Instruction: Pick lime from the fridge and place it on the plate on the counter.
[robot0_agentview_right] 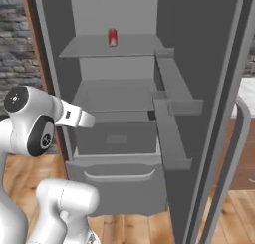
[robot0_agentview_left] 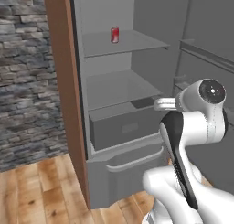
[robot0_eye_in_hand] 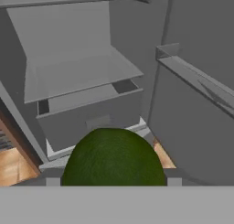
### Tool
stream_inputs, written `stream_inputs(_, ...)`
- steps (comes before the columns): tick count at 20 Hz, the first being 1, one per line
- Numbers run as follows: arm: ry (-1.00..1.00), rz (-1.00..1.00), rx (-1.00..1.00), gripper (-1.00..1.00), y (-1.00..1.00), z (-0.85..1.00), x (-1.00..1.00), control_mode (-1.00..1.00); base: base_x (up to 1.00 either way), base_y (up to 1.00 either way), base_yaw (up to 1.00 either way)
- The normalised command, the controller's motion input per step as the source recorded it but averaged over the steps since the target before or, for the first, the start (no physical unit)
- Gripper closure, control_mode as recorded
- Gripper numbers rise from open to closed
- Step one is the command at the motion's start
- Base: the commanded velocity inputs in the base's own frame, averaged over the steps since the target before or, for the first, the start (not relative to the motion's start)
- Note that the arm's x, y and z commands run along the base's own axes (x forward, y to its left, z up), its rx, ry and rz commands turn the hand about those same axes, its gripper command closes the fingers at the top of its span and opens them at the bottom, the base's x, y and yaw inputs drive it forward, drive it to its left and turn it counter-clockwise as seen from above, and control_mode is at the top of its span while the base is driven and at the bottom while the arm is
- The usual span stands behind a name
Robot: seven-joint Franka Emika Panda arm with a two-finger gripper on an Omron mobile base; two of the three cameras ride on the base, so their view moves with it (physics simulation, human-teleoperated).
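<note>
The lime (robot0_eye_in_hand: 113, 157), round and dark green, bulks large at the bottom of the hand view. My gripper (robot0_eye_in_hand: 113, 182) is shut on the lime, with a grey fingertip (robot0_eye_in_hand: 53, 181) showing at either side of it. The lime is held in front of the open fridge (robot0_eye_in_hand: 68, 40), facing its grey shelves and the drawer (robot0_eye_in_hand: 89, 120). In the base views my hand (robot0_agentview_left: 165, 104) (robot0_agentview_right: 74, 116) reaches out before the fridge drawer (robot0_agentview_left: 123, 127) (robot0_agentview_right: 117, 138); the fingers and lime are hidden there. The plate is out of view. A strip of white counter (robot0_agentview_right: 247, 94) shows past the door.
A red soda can (robot0_agentview_left: 114, 34) (robot0_agentview_right: 113, 37) stands on the upper shelf. The open fridge door with its racks (robot0_agentview_right: 172, 96) stands to the right. A brown wooden panel (robot0_agentview_left: 64, 81) and a stone wall (robot0_agentview_left: 23, 81) flank the left side, over a wooden floor (robot0_agentview_left: 32, 191).
</note>
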Motion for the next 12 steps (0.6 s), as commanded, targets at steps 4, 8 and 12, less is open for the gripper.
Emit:
stream_inputs(4, 0.0, 0.0, 0.0, 1.0, 0.0, 0.0, 0.0, 1.0, -0.58, 0.26, -0.31)
stream_inputs(8, 0.0, 0.0, 0.0, 1.0, 0.0, 0.0, 0.0, 1.0, -0.62, 0.24, -0.35)
stream_inputs(12, 0.0, 0.0, 0.0, 1.0, 0.0, 0.0, 0.0, 1.0, -0.61, 0.31, -0.33)
